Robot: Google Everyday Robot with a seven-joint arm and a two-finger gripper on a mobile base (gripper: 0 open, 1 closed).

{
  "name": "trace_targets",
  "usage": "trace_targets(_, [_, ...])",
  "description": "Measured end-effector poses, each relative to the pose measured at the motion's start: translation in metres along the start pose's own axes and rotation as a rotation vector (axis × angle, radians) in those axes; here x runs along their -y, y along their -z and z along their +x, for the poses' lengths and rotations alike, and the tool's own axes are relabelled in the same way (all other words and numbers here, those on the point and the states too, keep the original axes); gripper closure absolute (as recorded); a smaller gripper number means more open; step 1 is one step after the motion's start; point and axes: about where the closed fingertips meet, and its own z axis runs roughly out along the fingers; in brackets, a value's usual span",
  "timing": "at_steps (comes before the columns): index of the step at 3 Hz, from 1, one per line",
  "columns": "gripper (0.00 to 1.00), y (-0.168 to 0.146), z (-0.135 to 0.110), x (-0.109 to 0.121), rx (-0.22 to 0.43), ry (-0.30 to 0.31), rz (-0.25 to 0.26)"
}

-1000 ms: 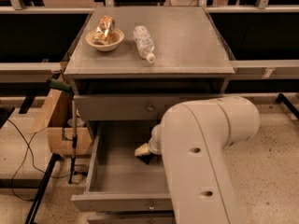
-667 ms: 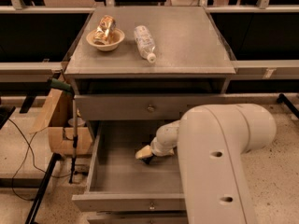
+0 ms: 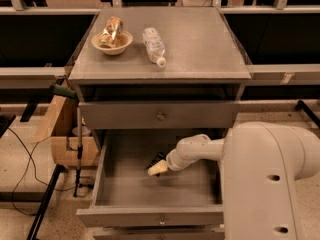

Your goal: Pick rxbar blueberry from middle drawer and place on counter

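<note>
The middle drawer (image 3: 107, 184) is pulled open below the counter (image 3: 200, 44). My gripper (image 3: 157, 167) reaches down into it from the right and sits just above the drawer floor near the middle. A small dark shape (image 3: 156, 158) lies right at the gripper's tip; it looks like the rxbar blueberry, but I cannot tell whether it is held. The white arm (image 3: 270, 184) covers the drawer's right side.
On the counter stand a tan bowl (image 3: 112, 43) with a shiny gold wrapper and a clear plastic bottle (image 3: 154, 46) lying on its side. The upper drawer front (image 3: 160, 115) is closed. A cardboard box (image 3: 65, 134) and black cables lie on the floor at left.
The bulky arm link has swung to the right, uncovering the forearm. The gripper has stayed in nearly the same spot in the drawer.
</note>
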Motion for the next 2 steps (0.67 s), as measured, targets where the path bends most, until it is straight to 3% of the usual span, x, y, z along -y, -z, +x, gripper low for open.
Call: trace_targets(2, [0.0,-0.0004,0.0005,-0.0034,0.007,0.058,-0.011])
